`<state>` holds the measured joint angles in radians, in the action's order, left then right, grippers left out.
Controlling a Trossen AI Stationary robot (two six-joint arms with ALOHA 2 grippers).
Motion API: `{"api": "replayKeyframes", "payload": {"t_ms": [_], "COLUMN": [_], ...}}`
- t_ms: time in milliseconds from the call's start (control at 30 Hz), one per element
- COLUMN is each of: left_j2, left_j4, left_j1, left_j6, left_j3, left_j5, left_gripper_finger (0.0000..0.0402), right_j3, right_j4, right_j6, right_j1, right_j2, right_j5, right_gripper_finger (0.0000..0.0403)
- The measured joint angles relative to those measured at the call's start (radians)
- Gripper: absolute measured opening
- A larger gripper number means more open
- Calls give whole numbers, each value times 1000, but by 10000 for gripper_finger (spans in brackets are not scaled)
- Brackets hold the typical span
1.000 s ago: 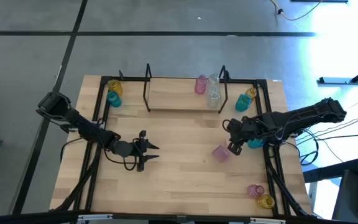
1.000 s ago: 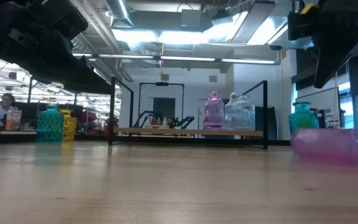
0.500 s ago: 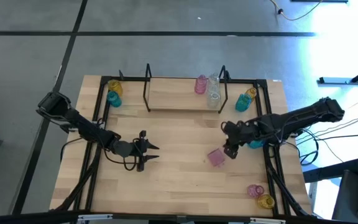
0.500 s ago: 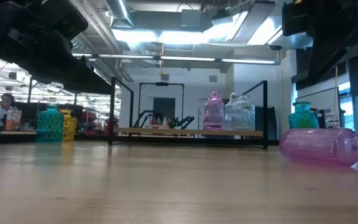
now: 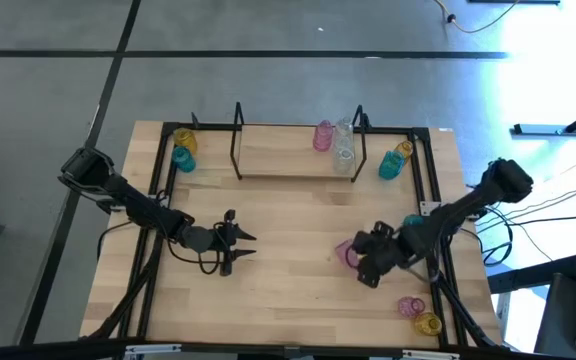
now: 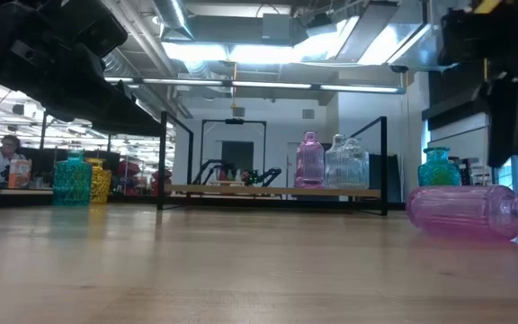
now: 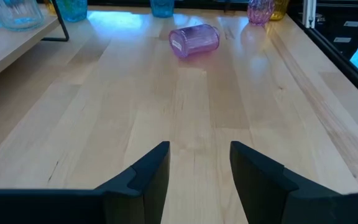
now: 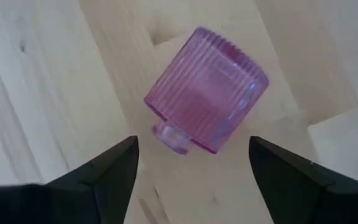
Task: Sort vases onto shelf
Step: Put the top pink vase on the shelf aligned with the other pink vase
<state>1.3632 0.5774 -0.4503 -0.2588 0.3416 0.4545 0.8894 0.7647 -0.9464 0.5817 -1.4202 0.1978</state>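
Note:
A pink vase (image 8: 207, 115) lies on its side on the tabletop, right of the middle (image 5: 345, 253) and low at the right of the low view (image 6: 470, 211). My right gripper (image 8: 192, 149) hangs open above it, pointing down, one finger to each side of the vase's neck end and neither touching it. My left gripper (image 7: 199, 155) waits open over bare wood left of centre (image 5: 236, 240). The shelf (image 5: 288, 160) stands at the far side, with a pink vase (image 5: 323, 136) and clear vases (image 5: 343, 148) upright on its right end.
Teal and yellow vases stand at the far left (image 5: 183, 150) and far right (image 5: 396, 160). Another teal vase (image 5: 411, 223) stands by my right arm. A pink vase (image 5: 412, 305) and a yellow vase (image 5: 428, 323) stand near the front right corner. Black frame rails (image 5: 435, 200) run along the table's sides.
My right gripper has swung toward the table's near edge and come down, from beside the lying pink vase's far right to above it. The vase has shifted slightly toward the near left and now lies still.

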Motion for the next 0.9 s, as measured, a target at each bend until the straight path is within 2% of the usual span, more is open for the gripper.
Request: {"api": "replayKeyframes", "payload": {"t_ms": [200,400,633,900], "left_j2": [0,0,0,0], "left_j4": [1,8,10,10], "left_j1": [0,0,0,0], "left_j6": [0,0,0,0], "left_j3": [0,0,0,0], "left_j5": [0,0,1,6], "left_gripper_finger": [162,162,162,162], "right_j3": [0,0,0,0], "right_j4": [-25,-78,-98,-154], "right_j6": [-243,-431,-497,-483], "right_j1": [115,178,186,186], "right_j2": [-62,-147,-273,-333], "right_j5": [18,143,275,339], "right_gripper_finger": [291,291,286,228]}}
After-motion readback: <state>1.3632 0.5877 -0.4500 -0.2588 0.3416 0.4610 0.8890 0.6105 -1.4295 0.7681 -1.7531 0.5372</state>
